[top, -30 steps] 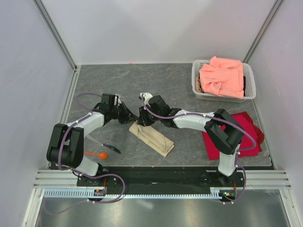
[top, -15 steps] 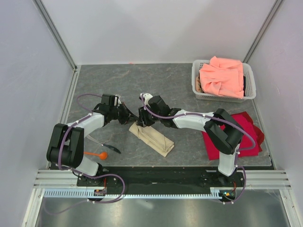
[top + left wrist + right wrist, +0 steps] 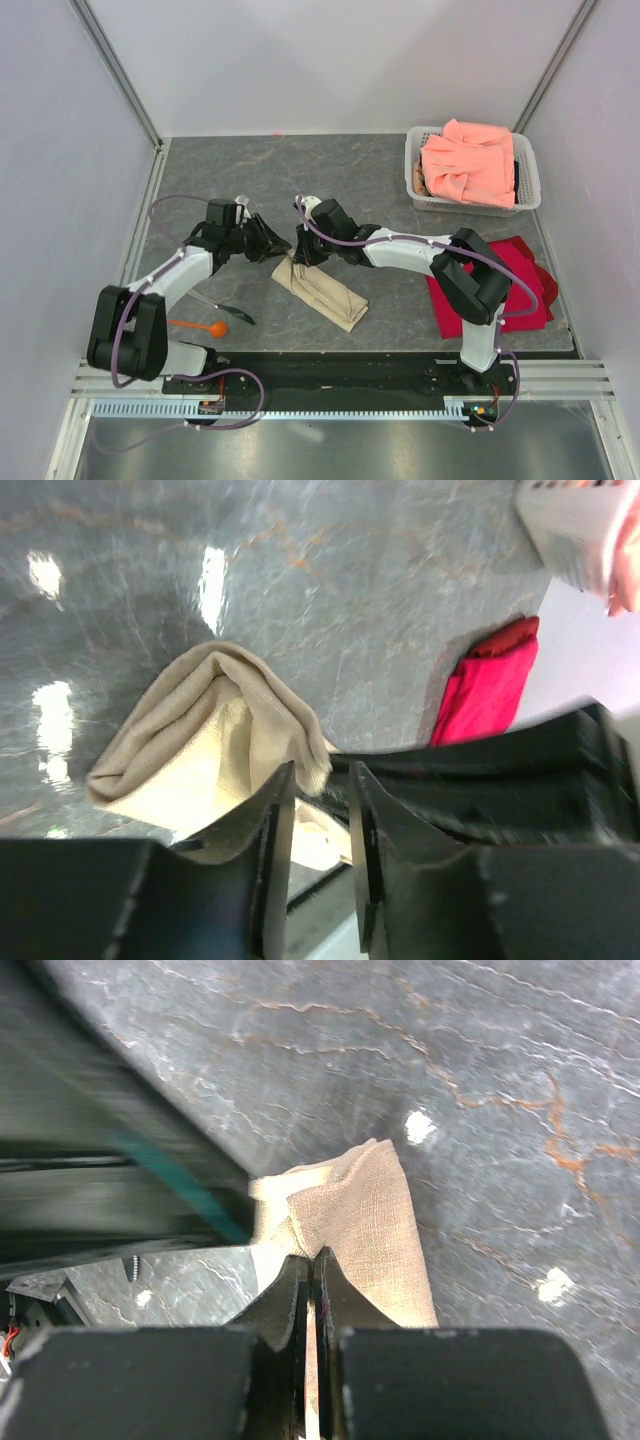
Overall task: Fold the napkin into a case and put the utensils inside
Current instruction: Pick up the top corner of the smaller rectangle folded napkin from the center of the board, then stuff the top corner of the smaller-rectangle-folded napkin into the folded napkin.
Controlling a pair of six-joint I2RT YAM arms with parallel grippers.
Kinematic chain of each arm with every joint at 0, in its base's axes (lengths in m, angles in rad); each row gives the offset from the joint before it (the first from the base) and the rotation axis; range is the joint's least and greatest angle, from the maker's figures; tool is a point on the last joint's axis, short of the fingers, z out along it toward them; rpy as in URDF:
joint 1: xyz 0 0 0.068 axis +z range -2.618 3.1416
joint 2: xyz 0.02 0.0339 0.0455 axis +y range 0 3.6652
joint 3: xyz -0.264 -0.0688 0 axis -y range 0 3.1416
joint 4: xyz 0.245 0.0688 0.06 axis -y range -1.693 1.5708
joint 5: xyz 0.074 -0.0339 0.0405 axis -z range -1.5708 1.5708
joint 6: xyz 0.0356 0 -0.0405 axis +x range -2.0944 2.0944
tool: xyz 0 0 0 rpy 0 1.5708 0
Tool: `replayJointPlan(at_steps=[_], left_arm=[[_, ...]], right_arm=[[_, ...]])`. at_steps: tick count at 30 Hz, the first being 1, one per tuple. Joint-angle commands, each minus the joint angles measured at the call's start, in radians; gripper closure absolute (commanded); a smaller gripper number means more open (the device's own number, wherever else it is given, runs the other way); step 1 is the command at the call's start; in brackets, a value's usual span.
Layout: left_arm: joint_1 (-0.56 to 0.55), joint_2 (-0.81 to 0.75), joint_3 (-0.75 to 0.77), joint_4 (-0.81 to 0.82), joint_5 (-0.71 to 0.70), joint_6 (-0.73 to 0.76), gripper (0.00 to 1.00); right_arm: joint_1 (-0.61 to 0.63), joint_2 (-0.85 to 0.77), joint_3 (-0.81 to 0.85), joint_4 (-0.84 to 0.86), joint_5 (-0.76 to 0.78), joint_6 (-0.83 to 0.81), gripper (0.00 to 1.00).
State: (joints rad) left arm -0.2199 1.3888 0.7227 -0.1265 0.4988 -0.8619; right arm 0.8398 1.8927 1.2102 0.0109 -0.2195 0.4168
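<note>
The beige napkin (image 3: pixel 322 293) lies folded into a long narrow strip in the middle of the table, slanting from upper left to lower right. My right gripper (image 3: pixel 297 256) is at its upper-left end, jaws shut on a puckered bit of the napkin (image 3: pixel 365 1215). My left gripper (image 3: pixel 272 243) faces it from the left with its jaws open, and the napkin's corner (image 3: pixel 205 740) sits just past its fingertips (image 3: pixel 283 780). The orange spoon (image 3: pixel 206 326) and the thin dark utensil (image 3: pixel 233 314) lie near the left arm's base.
A white basket (image 3: pixel 416 182) holding a salmon-pink cloth (image 3: pixel 470 162) stands at the back right. A red cloth (image 3: pixel 522 268) lies under the right arm; the red cloth (image 3: pixel 490 685) also shows in the left wrist view. Walls close in the table on three sides.
My left gripper has opened and let go of the napkin's end, and its arm has shifted slightly left. My right gripper has closed on that same end.
</note>
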Motion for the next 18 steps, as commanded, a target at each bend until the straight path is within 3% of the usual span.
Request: replayJointPlan(at_steps=[1, 6, 18], left_arm=[[-0.015, -0.106, -0.02, -0.044, -0.143, 0.113, 0.64], [-0.068, -0.103, -0.026, -0.107, -0.223, 0.142, 0.78], [-0.357, 0.027, 0.078, -0.226, -0.546, 0.113, 0.82]], right_arm=[[-0.01, 0.006, 0.06, -0.087, -0.006, -0.015, 1.0], [-0.018, 0.013, 0.074, -0.107, -0.029, 0.004, 1.0], [-0.038, 0.009, 0.084, -0.112, -0.072, 0.046, 1.0]])
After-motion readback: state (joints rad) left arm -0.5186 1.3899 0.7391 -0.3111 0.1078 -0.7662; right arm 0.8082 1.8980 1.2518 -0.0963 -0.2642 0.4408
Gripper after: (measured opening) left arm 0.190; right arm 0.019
